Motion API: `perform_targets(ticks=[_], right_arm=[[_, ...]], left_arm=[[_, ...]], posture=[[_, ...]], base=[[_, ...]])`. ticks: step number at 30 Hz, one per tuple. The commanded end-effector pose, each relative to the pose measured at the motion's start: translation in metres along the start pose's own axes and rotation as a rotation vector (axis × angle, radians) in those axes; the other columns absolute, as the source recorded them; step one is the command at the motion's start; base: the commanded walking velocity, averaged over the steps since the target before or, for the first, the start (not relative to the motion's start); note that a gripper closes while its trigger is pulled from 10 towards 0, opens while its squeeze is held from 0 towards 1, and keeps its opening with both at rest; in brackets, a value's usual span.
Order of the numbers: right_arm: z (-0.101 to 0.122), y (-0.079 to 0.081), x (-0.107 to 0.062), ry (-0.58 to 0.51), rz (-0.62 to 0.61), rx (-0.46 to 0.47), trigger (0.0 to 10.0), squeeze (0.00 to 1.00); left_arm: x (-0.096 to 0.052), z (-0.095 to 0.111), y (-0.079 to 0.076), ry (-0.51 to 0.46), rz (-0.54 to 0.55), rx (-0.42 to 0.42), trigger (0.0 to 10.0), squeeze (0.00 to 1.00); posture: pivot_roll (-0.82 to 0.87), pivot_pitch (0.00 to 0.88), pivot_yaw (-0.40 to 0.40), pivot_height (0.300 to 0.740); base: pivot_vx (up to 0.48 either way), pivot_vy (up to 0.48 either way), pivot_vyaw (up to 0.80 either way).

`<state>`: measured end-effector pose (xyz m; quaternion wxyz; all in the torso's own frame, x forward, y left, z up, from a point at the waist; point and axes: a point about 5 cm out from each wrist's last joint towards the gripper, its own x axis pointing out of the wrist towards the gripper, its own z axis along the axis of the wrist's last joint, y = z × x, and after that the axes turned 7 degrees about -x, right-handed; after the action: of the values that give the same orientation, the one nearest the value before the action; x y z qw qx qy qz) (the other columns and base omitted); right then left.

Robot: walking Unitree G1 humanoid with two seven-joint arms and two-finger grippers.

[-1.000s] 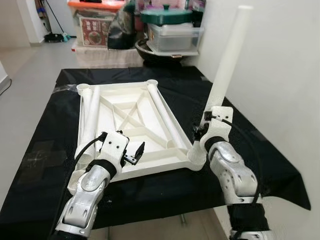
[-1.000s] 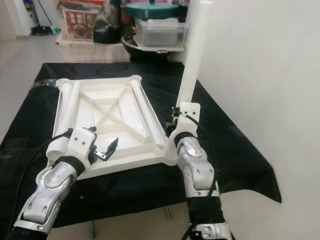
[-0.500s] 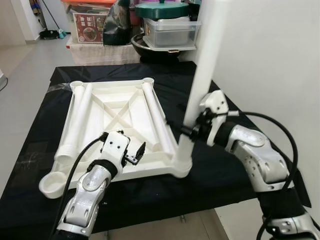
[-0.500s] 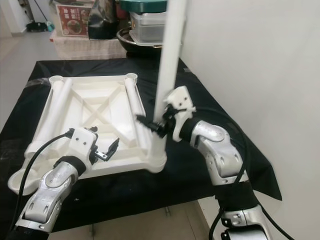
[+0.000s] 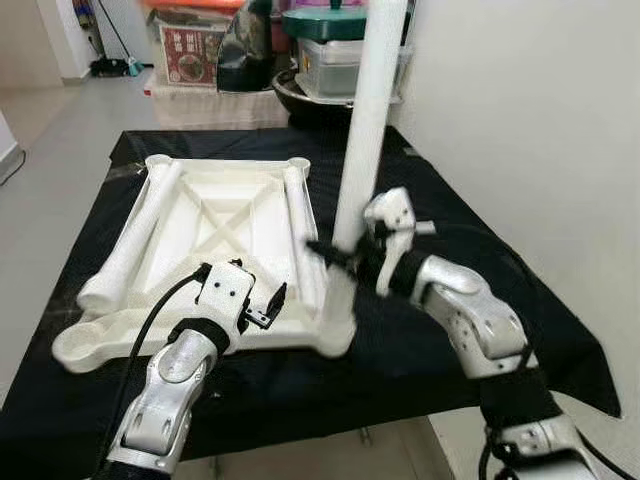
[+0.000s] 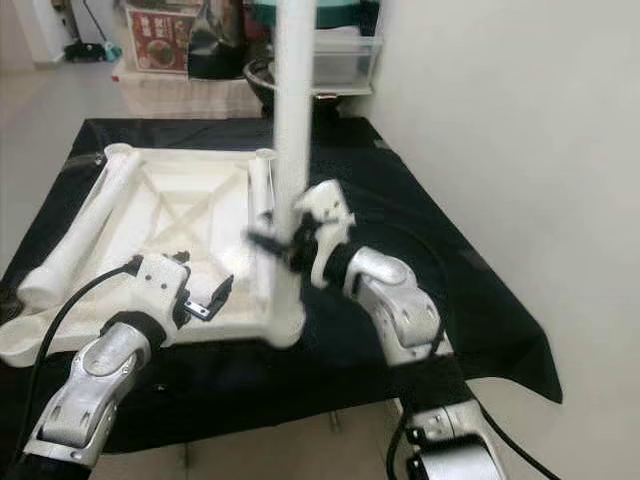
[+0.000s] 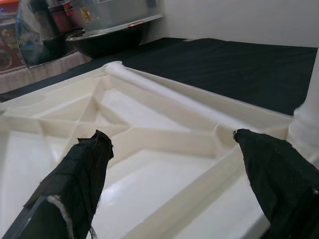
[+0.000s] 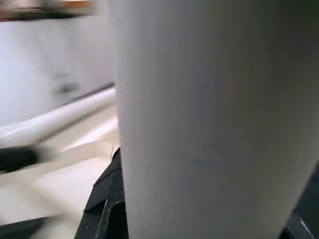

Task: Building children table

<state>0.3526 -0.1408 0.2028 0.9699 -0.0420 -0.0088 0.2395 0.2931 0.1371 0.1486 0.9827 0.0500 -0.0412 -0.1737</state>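
White plastic formed the children's table top [image 5: 215,215], which lay upside down, ribbed underside up, on a black cloth [image 5: 440,190] covering a work surface beside a pale wall [image 5: 540,120]. You had one white leg [image 5: 362,120] standing upright in the corner socket nearest the robot's right, and your right gripper [image 5: 345,255] was closed around that leg just above the socket, its black fingers pressed against the tube in the right wrist view. A second leg [image 5: 130,240] lay flat along the top's left edge, and a third [image 5: 297,215] lay along its right edge, both resting on the upturned frame. Your left gripper [image 5: 262,305] sat at the near edge of the top, fingers [image 7: 79,179] spread apart with nothing between them; the left wrist view showed the cross-ribs and the far rim between the two pads. Beyond the cloth, you had stacked storage boxes [image 5: 195,45], a clear lidded container [image 5: 340,65] and a dark bowl [image 5: 300,100] on a raised, cloth-covered stand at the far end.
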Motion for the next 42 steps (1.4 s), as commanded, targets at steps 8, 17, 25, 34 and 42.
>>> perform_targets(ticks=[8, 17, 25, 34, 42], right_arm=[[-0.048, -0.013, -0.026, 0.242, -0.496, 0.097, 0.0, 0.0], [-0.017, 0.013, -0.011, 0.085, -0.384, 0.118, 10.0, 1.0], [0.068, 0.007, -0.015, -0.28, 0.156, 0.117, 10.0, 0.0], [0.065, 0.046, -0.034, -0.296, 0.628, -0.016, 10.0, 0.0], [0.034, 0.053, -0.03, -0.171, 0.646, -0.101, 0.0, 0.0]], left_arm=[[-0.001, -0.004, -0.001, 0.025, -0.018, 0.015, 10.0, 0.0], [0.0, -0.004, -0.003, 0.026, -0.024, 0.011, 10.0, 0.0], [-0.001, -0.006, -0.003, 0.028, -0.019, 0.006, 10.0, 0.0], [0.0, -0.005, -0.003, 0.025, -0.015, 0.008, 10.0, 0.0], [-0.002, -0.005, -0.003, 0.028, -0.012, 0.011, 10.0, 0.0]], posture=[[0.05, 0.0, -0.085, 0.74], [0.04, 0.0, -0.084, 0.74], [0.04, 0.0, -0.094, 0.74], [0.06, 0.0, -0.107, 0.74], [0.06, 0.0, -0.103, 0.74]], base=[[0.0, 0.0, 0.0], [0.0, 0.0, 0.0], [0.0, 0.0, 0.0], [0.0, 0.0, 0.0], [0.0, 0.0, 0.0]])
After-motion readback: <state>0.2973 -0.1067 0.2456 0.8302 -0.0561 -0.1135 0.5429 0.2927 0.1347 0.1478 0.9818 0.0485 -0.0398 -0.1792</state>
